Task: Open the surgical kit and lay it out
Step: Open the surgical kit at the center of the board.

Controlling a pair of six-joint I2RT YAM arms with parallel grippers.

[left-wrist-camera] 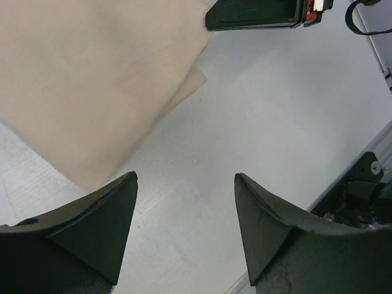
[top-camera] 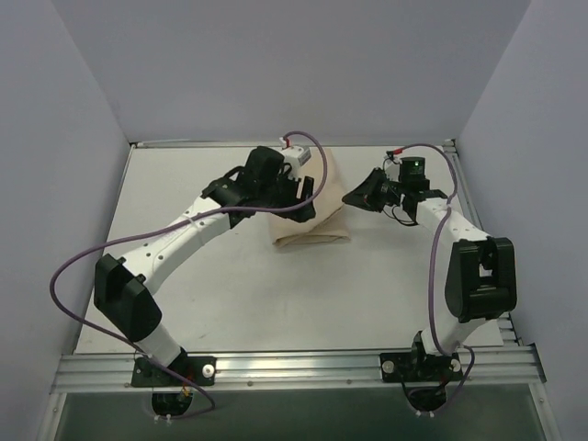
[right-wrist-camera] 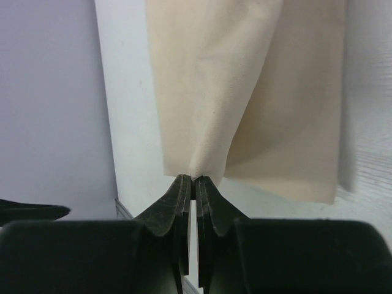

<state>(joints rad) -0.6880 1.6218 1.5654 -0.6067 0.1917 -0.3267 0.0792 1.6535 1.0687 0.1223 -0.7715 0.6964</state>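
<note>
The beige cloth wrap (top-camera: 312,228) lies folded on the white table (top-camera: 202,294), near the back centre. My right gripper (top-camera: 352,197) is shut on the wrap's right edge; in the right wrist view the shut jaws (right-wrist-camera: 195,179) pinch a fold of the cloth (right-wrist-camera: 245,79), which is lifted a little. My left gripper (top-camera: 301,191) hovers over the wrap's back left part; in the left wrist view it (left-wrist-camera: 185,177) is open and empty above bare table, with the cloth (left-wrist-camera: 92,73) to its upper left. The steel tray and the forceps are hidden.
Grey walls close in the table on the left, back and right. An aluminium rail (top-camera: 294,367) runs along the near edge, with both arm bases on it. A purple cable (top-camera: 73,276) loops out left of the left arm. The right gripper's body (left-wrist-camera: 257,13) shows in the left wrist view.
</note>
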